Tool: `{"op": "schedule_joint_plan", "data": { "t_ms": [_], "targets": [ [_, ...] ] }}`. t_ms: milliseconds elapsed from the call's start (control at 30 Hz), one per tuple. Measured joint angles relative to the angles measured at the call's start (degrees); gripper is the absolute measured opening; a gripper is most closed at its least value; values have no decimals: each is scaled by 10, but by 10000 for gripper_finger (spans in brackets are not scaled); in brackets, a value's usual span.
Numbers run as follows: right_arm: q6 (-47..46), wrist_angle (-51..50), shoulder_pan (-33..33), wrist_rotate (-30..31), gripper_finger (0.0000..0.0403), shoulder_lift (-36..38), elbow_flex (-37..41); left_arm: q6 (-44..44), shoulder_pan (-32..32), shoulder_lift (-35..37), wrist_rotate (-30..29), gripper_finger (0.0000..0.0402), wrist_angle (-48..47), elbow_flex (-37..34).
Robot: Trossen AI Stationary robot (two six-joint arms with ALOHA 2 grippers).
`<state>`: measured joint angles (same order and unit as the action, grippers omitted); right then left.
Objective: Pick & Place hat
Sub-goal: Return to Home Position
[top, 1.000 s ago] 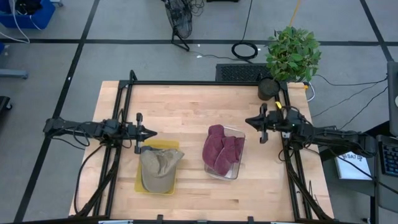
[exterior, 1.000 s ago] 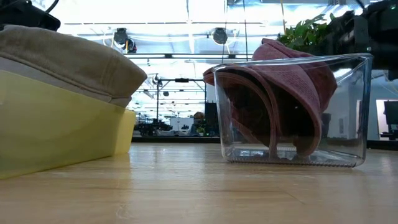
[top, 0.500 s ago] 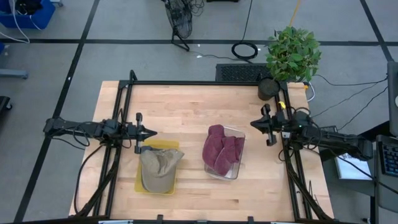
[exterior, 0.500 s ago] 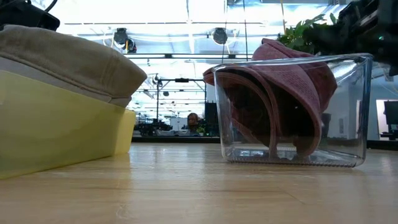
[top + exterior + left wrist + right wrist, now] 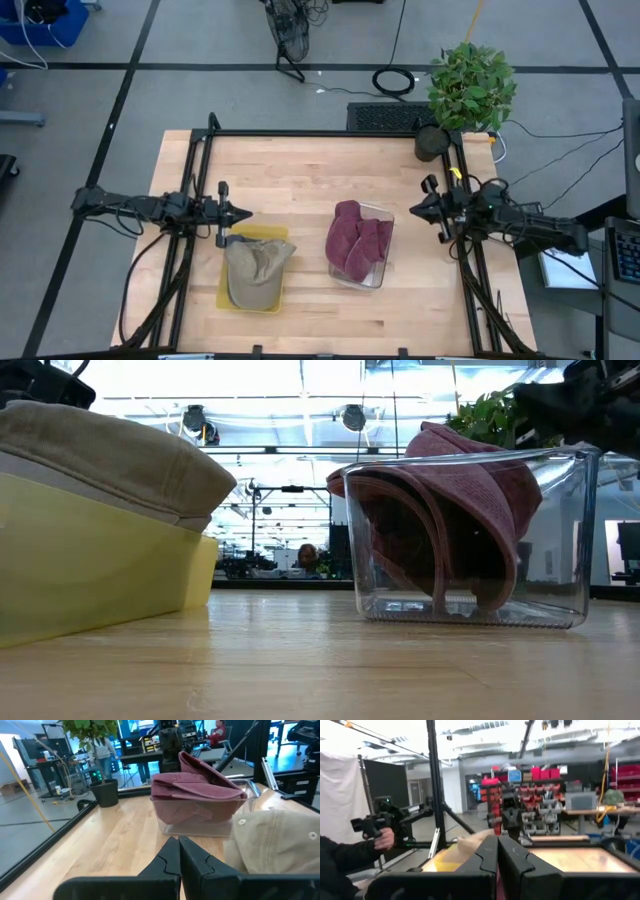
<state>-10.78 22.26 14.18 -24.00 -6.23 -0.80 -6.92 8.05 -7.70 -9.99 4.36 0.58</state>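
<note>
A yellow rectangular plastic bin (image 5: 262, 232) and a clear plastic tub (image 5: 370, 278) obstruct one half of the wooden bench (image 5: 300, 170), with a bare lane between them; the half toward the green potted plant (image 5: 470, 85) lies open.

1. The table (image 5: 300, 170) is pale wood striped with narrow plank grain, and the frame (image 5: 320, 133) along its edges is black.
2. Toward the table's front left corner, the bin (image 5: 265, 233) is yellow and the cap (image 5: 255, 270) in it is khaki tan.
3. The container (image 5: 376, 276) is clear and colourless, and the caps (image 5: 352, 245) in it are maroon.
4. By the table's back right corner, the plant (image 5: 470, 85) is leafy green and its pot (image 5: 432, 143) is dark.
5. The left gripper (image 5: 243, 213) and the right gripper (image 5: 417, 207) are black.
6. The floor (image 5: 90, 110) is grey, crossed by dark lines.
</note>
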Motion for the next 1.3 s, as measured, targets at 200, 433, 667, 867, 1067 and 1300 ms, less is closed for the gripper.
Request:
{"op": "schedule_joint_plan", "data": {
  "t_ms": [200, 433, 667, 867, 1067, 1300],
  "targets": [
    [47, -108, -15, 39, 0, 47, -14, -15, 19, 0, -32, 0, 1, 0],
    [92, -193, -15, 138, 0, 60, -5, -43, 21, 0, -36, 0, 21, 0],
    [91, -188, -16, 91, 0, 59, 0, -28, 22, 0, -22, 0, 12, 0],
    [84, -188, -16, 87, 0, 59, 0, -46, 26, 0, -11, 0, 8, 0],
    [86, -175, -16, 71, 0, 59, 0, -74, 13, 0, 10, 1, 18, 1],
    [111, -163, -16, 72, 0, 58, 0, -44, -3, 0, 61, 3, 14, 1]
  ]
}}
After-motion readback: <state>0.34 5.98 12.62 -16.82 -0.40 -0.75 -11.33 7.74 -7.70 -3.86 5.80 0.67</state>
